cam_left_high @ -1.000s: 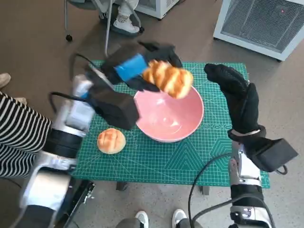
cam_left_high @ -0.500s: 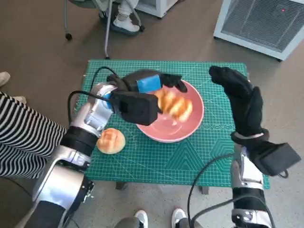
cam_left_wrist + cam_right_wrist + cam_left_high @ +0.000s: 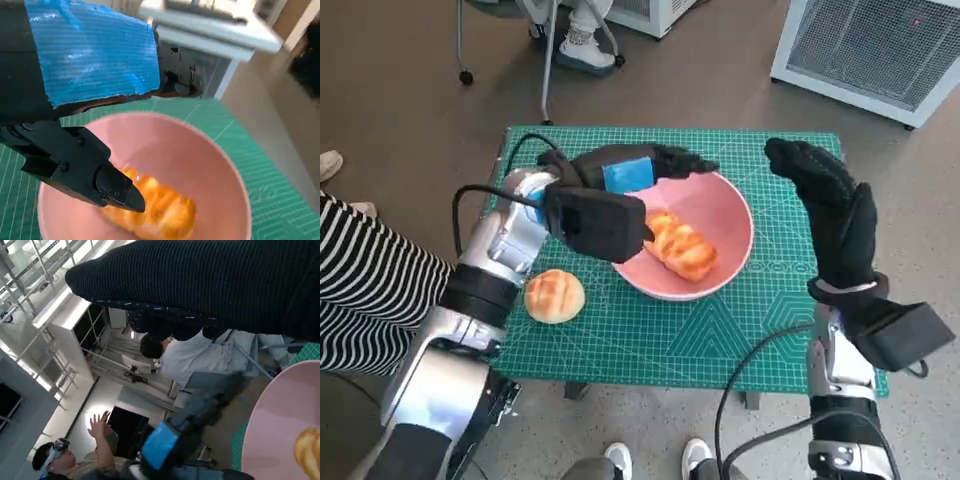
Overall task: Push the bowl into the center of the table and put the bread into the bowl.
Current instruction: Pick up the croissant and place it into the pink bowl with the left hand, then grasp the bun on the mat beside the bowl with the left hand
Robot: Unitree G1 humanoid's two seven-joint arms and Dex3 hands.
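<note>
1. I'm looking at the pink bowl [image 3: 695, 240] sitting roughly mid-table on the green cutting mat [image 3: 650, 335], a bit closer to the far edge than the near one.
2. A braided loaf of bread [image 3: 680, 245] is lying inside the bowl, resting on the bottom toward the near wall. The left wrist view is showing it too [image 3: 155, 212], blurry and orange, down in the pink basin [image 3: 200, 160].
3. A second, round bun [image 3: 554, 296] is sitting out on the mat near the table's left edge, just beside the bowl but not touching it as far as I can see.
4. The left hand [image 3: 620, 180] is hanging over the far-left rim of the bowl, blue tape facing up, fingers [image 3: 685, 162] spread out and gripping nothing. In the left wrist view one black fingertip [image 3: 117, 190] is pointing down right over the bread; whether it's actually touching the loaf I can't tell.
5. The right hand [image 3: 825, 205] is hovering over the right edge of the table, gloved fingers loosely extended, released, nothing in them, clear of the bowl.
6. The right wrist view is catching the glove [image 3: 210, 285] up top, a slice of the bowl rim [image 3: 270, 425], and people in the background.
</note>
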